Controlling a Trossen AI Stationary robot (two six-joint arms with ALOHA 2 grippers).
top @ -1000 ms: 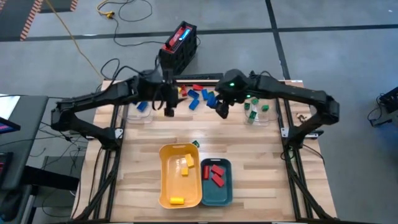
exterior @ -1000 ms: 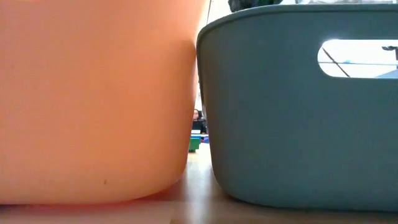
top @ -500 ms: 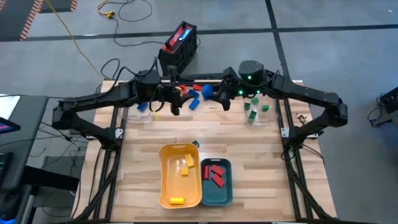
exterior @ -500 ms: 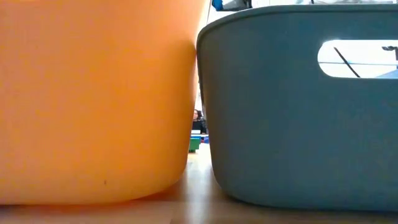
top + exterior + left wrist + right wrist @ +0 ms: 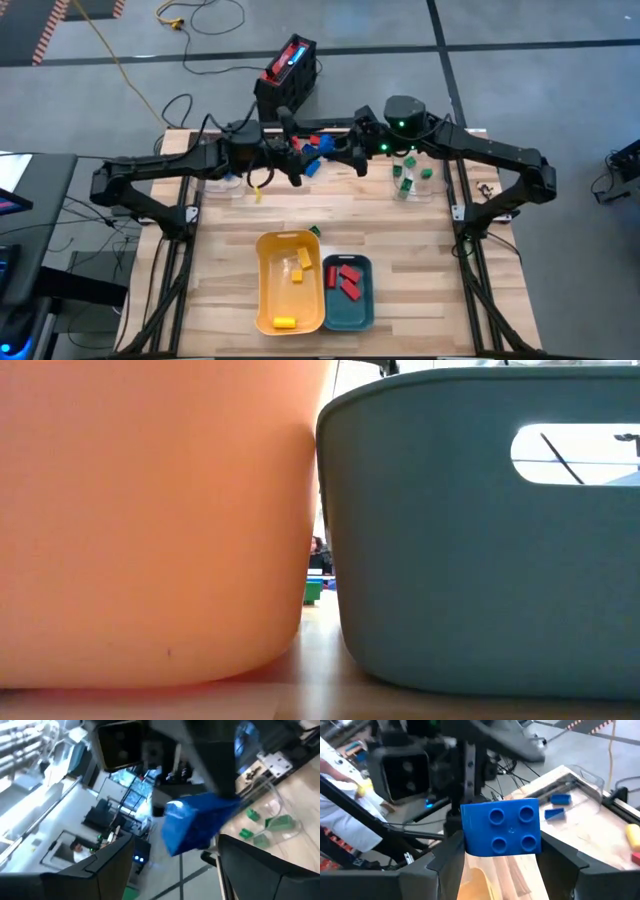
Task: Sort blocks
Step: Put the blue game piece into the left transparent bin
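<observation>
Above the far middle of the table [image 5: 400, 240], the right gripper [image 5: 502, 857] clamps a blue block [image 5: 501, 826] between its fingers; the left gripper's [image 5: 165, 870] fingers gape wide around it, apparently not touching.

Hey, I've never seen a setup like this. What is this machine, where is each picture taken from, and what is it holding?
It is a robot with two dark arms at a wooden table. One camera looks down from above, one sits at table height behind the yellow tray and the teal tray, and one rides on each wrist. The yellow tray holds yellow blocks, and the teal tray holds red blocks. At the table's far side, the right end effector grips a blue block. The left end effector faces it, open.
</observation>
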